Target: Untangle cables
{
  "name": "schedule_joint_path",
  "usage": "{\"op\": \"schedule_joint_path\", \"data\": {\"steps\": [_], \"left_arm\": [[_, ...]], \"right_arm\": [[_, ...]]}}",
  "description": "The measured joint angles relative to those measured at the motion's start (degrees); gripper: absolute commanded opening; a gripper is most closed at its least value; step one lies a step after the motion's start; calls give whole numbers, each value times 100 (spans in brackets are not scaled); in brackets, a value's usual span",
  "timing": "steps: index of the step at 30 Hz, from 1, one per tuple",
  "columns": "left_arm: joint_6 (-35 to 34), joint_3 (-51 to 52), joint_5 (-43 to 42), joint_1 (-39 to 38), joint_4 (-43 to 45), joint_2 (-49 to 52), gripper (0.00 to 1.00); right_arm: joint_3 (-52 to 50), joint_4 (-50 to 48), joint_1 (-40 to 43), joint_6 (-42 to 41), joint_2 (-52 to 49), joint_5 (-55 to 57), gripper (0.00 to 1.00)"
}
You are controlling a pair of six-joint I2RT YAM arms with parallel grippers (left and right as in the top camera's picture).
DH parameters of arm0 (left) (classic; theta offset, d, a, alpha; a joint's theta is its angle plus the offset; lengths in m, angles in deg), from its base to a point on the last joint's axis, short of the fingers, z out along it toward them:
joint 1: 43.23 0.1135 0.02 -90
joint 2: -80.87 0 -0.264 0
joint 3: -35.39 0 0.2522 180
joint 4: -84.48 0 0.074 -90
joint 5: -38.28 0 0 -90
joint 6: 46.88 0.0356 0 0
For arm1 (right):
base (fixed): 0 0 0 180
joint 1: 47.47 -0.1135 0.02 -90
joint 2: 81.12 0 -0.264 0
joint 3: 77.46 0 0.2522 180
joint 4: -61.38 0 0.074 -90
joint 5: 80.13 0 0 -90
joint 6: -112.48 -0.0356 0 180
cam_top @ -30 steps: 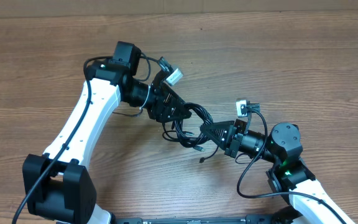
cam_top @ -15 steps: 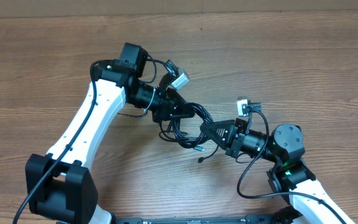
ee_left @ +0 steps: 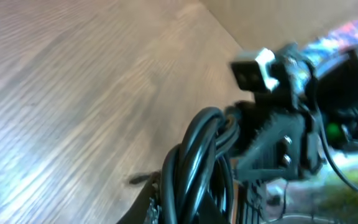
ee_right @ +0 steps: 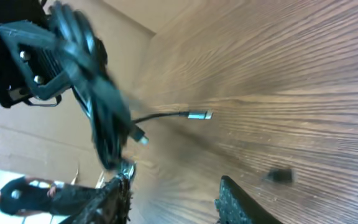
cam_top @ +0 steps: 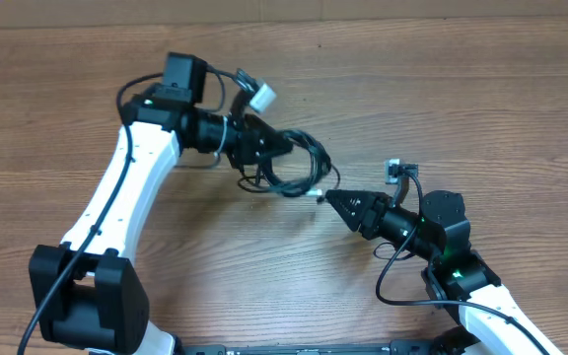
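Observation:
The cables (cam_top: 299, 168) form a looped black bundle in mid-table, with small plug ends dangling toward the lower right. My left gripper (cam_top: 276, 148) is shut on the bundle's upper left side. In the left wrist view the cables (ee_left: 199, 158) fill the space between the fingers of the left gripper (ee_left: 194, 208). My right gripper (cam_top: 335, 200) sits just right of the bundle, open and apart from it. In the right wrist view the right gripper (ee_right: 176, 199) holds nothing, and the cables (ee_right: 98, 106) hang ahead with a silver plug (ee_right: 201, 115) sticking out.
The wooden table (cam_top: 461, 108) stretches all around. The left arm's white link (cam_top: 116, 207) crosses the left side. Thick black arm wires (cam_top: 397, 286) loop by the right wrist. A white connector (cam_top: 261, 96) sits on the left wrist.
The left gripper shut on the bundle and carried it up and to the left. The right gripper opened, let go of the cables and now sits apart from them.

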Motion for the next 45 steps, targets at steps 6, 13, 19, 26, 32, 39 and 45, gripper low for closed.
{"op": "schedule_joint_path", "data": {"steps": [6,13,19,26,32,39,45], "left_arm": [[-1644,0,555,31,721,0,4],[-2916,0,1237,31,863,0,4],[-3217,0,1392,31,863,0,4],[-3307,0,1432,31,850,0,4],[-3324,0,1447,31,811,0,4],[-3453,0,1447,31,828,0,4],[-3928,0,1502,31,1019,0,4]], "right_arm": [[-7,-337,0,-557,2,-114,57],[-7,-605,0,-1163,2,-463,80],[-4,-369,0,-1340,2,-551,100],[-7,511,0,-1375,0,-623,100],[-7,525,0,-1373,0,-636,100],[-11,278,0,-1377,0,-568,85],[-11,-450,0,-1700,2,-527,65]]}}
